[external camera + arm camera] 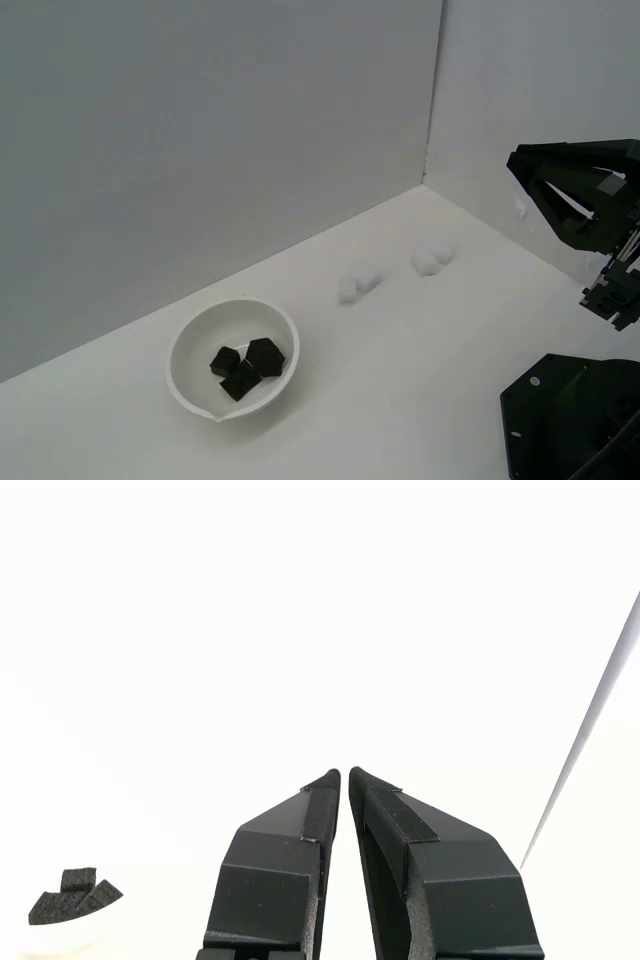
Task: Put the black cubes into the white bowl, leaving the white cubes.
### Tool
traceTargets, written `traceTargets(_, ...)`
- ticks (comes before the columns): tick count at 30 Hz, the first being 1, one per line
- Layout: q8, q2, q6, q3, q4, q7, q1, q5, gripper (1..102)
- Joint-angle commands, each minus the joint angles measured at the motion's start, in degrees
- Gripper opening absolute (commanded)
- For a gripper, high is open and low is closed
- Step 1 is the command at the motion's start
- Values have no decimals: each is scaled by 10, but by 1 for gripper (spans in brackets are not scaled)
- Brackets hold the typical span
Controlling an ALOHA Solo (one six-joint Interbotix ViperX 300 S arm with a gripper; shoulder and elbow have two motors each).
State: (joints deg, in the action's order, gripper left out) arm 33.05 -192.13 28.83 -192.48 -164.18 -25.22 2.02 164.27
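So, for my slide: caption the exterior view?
Three black cubes in the white bowl; white cubes left on the table.

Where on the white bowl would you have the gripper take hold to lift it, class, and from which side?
Grip the white bowl by its thin rim, coming from above, one finger inside and one outside. It is probably too wide to span. Choose the exterior view's left part, away from the pouring lip and the black cubes.
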Motion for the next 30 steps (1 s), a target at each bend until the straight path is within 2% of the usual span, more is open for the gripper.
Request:
traceTargets(1,4,-12,8,-11,1,-6,5,-2,3)
traceTargets(18,4,-68,8,-64,-4,-20,5,3,3)
traceTargets(30,4,-68,8,-65,-4,-21,4,3,3)
